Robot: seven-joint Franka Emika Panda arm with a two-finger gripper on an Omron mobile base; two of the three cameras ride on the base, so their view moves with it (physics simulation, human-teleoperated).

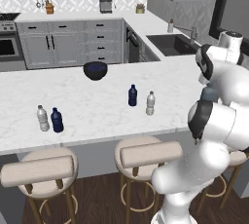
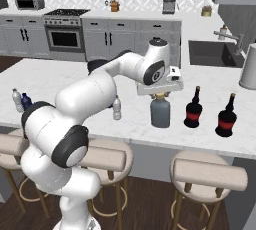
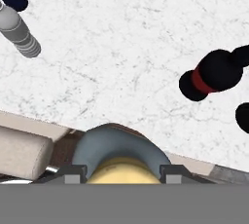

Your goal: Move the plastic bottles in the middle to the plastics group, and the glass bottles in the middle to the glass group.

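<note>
The big grey-blue glass bottle (image 2: 160, 112) stood upright near the front edge of the marble island counter (image 2: 60, 81), its long axis vertical and its tan cap (image 3: 122, 171) pointing straight up into the gripper (image 2: 160, 95). The fingers (image 3: 75, 174) sat either side of the cap, clamped on the bottle's neck. Whether its base touched the counter or hung just above it could not be told.

The right base view showed the two dark red-labelled bottles (image 2: 193, 108) of the glass group just beside it, toward the sink, both upright. The left base view showed the middle pair, a small dark blue bottle (image 1: 132, 95) and a clear-whitish bottle (image 1: 151, 103), upright and close together, and well apart from them the plastics group (image 1: 50, 119), with a dark bowl (image 1: 95, 70) standing alone farther back. The hand view looked straight down over the cap.
</note>
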